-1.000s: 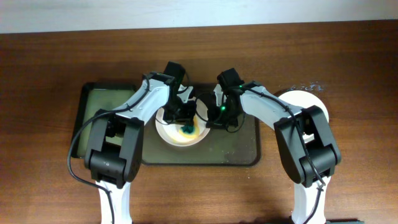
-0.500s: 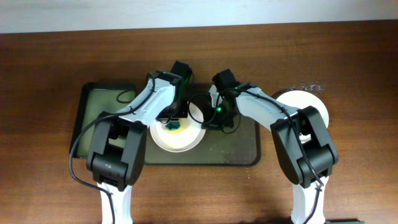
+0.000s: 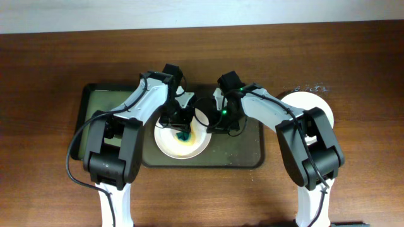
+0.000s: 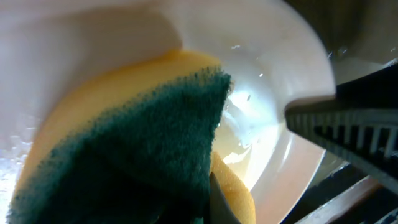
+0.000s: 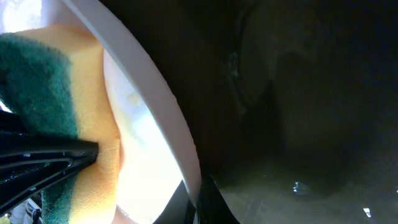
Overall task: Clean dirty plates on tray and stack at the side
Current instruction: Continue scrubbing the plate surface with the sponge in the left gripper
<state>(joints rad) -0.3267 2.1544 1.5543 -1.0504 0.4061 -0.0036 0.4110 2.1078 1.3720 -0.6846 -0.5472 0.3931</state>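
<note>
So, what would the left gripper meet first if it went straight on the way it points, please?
Probably the plate: the sponge in the left gripper looks pressed on its face, though depth is unclear.

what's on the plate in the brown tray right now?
A yellow sponge with a green scouring face, held by the left hand, sits on the plate amid yellowish smears. The right hand grips the plate's right rim. The patch under the sponge is covered.
</note>
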